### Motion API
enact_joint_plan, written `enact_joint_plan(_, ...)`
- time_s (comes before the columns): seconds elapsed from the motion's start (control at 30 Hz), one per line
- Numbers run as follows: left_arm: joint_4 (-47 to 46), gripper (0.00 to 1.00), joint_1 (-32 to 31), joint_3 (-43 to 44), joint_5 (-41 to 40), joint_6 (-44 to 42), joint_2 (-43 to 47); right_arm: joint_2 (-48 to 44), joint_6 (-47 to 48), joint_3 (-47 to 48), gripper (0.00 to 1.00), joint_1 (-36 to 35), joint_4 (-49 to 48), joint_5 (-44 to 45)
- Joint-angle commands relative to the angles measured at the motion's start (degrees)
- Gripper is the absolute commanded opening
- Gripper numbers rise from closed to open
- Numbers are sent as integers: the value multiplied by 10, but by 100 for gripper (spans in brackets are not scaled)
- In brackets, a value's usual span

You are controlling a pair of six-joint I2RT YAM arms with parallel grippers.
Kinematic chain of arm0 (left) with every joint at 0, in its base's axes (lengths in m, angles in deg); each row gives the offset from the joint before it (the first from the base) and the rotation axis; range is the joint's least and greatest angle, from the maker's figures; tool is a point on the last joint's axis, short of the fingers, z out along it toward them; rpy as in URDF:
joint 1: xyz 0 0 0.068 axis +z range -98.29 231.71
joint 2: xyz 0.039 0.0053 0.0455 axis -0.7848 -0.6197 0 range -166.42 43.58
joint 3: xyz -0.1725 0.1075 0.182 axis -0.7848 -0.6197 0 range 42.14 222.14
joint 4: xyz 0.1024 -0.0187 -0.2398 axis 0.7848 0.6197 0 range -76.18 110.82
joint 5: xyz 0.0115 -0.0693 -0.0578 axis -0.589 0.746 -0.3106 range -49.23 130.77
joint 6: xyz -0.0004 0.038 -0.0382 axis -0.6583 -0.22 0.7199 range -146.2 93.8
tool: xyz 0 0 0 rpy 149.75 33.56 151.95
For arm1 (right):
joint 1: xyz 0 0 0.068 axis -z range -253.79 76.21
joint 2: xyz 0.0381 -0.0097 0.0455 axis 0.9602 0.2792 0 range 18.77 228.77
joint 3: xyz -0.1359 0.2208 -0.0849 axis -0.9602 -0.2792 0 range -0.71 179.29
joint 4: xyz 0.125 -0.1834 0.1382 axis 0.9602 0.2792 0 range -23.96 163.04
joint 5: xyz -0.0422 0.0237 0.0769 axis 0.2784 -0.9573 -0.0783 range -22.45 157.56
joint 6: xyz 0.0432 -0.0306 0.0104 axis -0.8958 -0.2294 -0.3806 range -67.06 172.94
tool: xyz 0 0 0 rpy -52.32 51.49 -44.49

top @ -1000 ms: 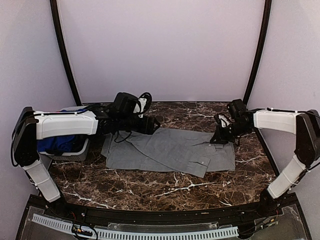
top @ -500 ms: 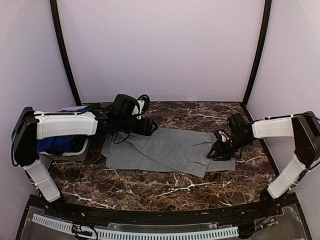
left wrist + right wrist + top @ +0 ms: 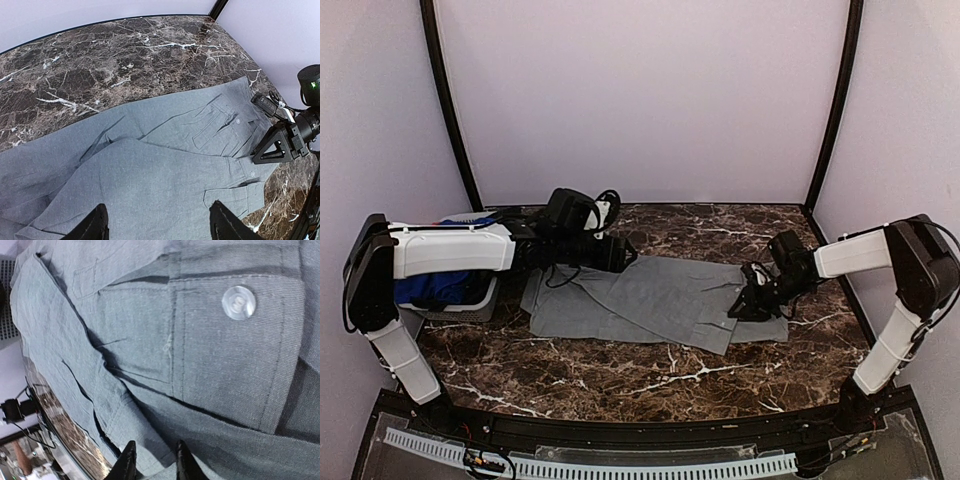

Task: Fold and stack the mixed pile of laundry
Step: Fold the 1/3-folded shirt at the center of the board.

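From above, the grey garment (image 3: 650, 300) lay spread flat on the marble tabletop (image 3: 620, 375), its long axis running left to right between the two arms. The left claw (image 3: 625, 252) hung above the garment's left part, well in from the corner. The right claw (image 3: 742, 308) sat low on the right end, at the cloth or just touching it. Each arm was thus nearer its own end — the one relation that any fold along the length would turn on. Off to the left, under the left arm, a small basket (image 3: 480, 300) held blue cloth (image 3: 425, 290), well apart from the spread piece.

In the left wrist view, that claw's fingers stood wide with nothing between them, above the cloth and not gripping it. The garment stretched away ahead and to the right, toward the right claw resting on the pocketed end.

In the right wrist view, the fingertips (image 3: 127, 465) stood narrow and close against the grey weave, with a pale button (image 3: 239, 303) and a stitched pocket just ahead. Cloth showed in the slit between them, but whether it was nipped or merely lay beneath could not be told.

The step in hand looked like taking hold of the right end. By my reckoning the carry would then go along the long axis toward the left claw — so the pinch needed to catch every layer at that edge.
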Motion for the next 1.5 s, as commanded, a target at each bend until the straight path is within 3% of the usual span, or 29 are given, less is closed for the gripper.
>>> enact_joint_plan(0.0,-2,68,3,2,2,3,17,-13,-4,-1,20,-3,-17,-16)
enact_joint_plan(0.17,-4,68,3,1,3,4,13,-29,2,8,0,-3,-9,-22)
enact_joint_plan(0.47,5,68,4,-3,0,3,18,-64,42,70,0,-3,53,44)
enact_joint_plan(0.8,24,69,10,-2,-25,10,19,-5,102,180,0,-2,129,161)
enact_joint_plan(1.13,45,73,17,-7,-31,20,12,67,114,198,0,-1,108,154)
enact_joint_plan(1.4,93,74,33,-13,-41,60,-17,86,109,201,0,4,108,226)
enact_joint_plan(1.47,102,73,41,-18,-32,75,-27,82,112,206,17,7,114,225)
